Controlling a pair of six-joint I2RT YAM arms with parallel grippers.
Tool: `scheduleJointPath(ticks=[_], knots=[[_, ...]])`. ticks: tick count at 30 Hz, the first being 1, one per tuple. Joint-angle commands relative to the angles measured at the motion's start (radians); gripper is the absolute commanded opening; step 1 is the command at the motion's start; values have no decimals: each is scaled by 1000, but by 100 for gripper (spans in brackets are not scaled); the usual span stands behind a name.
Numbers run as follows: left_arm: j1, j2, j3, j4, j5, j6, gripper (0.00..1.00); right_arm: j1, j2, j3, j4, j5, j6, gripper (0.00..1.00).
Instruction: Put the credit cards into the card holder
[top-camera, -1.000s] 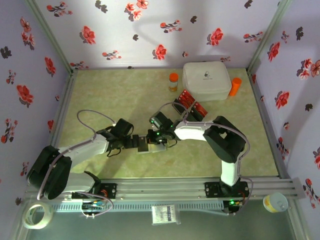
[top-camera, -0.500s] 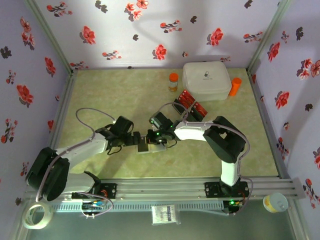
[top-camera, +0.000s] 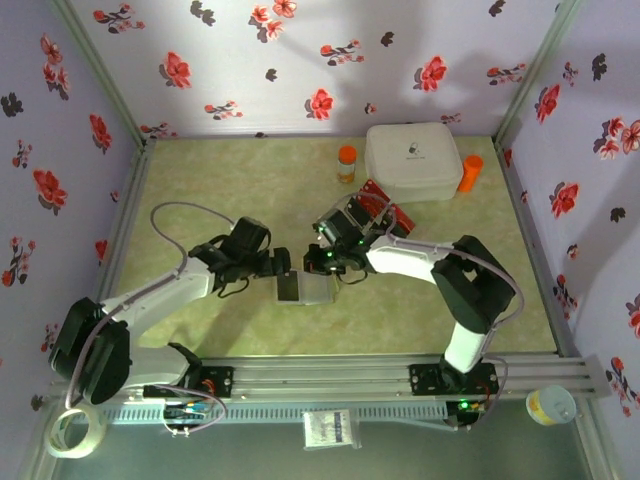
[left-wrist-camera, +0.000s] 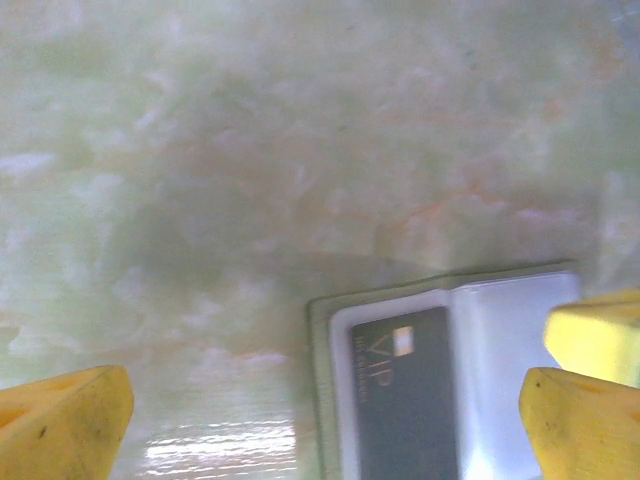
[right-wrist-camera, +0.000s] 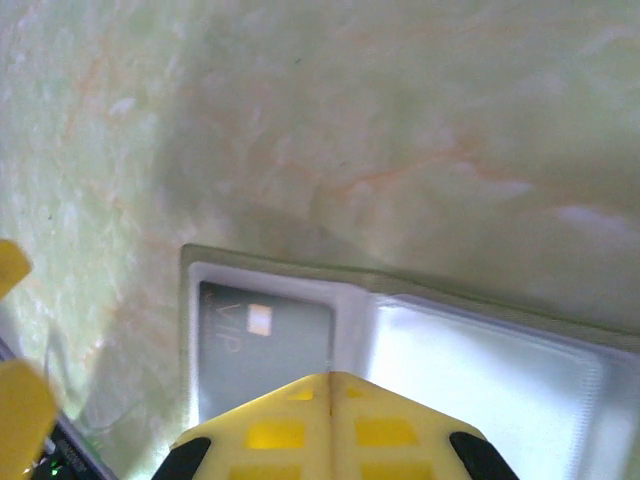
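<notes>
Containers first. The card holder (top-camera: 305, 290) lies opened flat on the desk (top-camera: 220, 190), a little near of centre, between the two pincers. Its olive edge frames pale plastic sleeves. One sleeve holds a single black card (left-wrist-camera: 405, 400) marked "VIP" with a small pale chip, seated squarely inside the pocket. The adjoining sleeve (right-wrist-camera: 480, 370) reads pale and glossy.

The white rounded box (top-camera: 413, 162) stands at the far right of the desk with its lid down; its contents cannot be seen.

Count of loose items:
- Red cards (top-camera: 376, 194): they lie on the desk just in front of the box, partly covered by the right arm. Two red faces can be counted, and I cannot tell whether there are more under the arm.
- Orange-capped bottles: two. One (top-camera: 346, 163) stands upright just left of the box, the other (top-camera: 470, 173) against its right side.
- Black cards: more than one, the one in the holder and others by the red cards.

Left pincer (left-wrist-camera: 320, 422): released, with its yellow fingers (left-wrist-camera: 60, 420) spread wide and low over the desk on either side of the holder's card end, gripping nothing.

Right pincer (right-wrist-camera: 330, 385): clenched, its two tips pressed together with nothing visible between them. It is poised over the holder at the boundary between the filled sleeve and the pale one. Whether it touches the plastic cannot be told.

Outside the desk, a tape roll (top-camera: 75, 430) sits at the near left corner of the frame.
</notes>
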Motion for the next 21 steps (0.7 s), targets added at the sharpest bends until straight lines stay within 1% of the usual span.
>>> scheduleJointPath(ticks=[1, 6, 13, 21], knots=[[-34, 24, 58, -24, 10, -12, 100, -36, -33, -31, -49, 20, -42, 6], [-86, 66, 96, -12, 4, -25, 100, -63, -27, -26, -80, 12, -76, 6], [-148, 135, 79, 19, -20, -38, 100, -65, 16, 0, -98, -7, -94, 6], [-176, 209, 63, 46, -36, -30, 100, -64, 54, -14, -84, -7, -92, 5]])
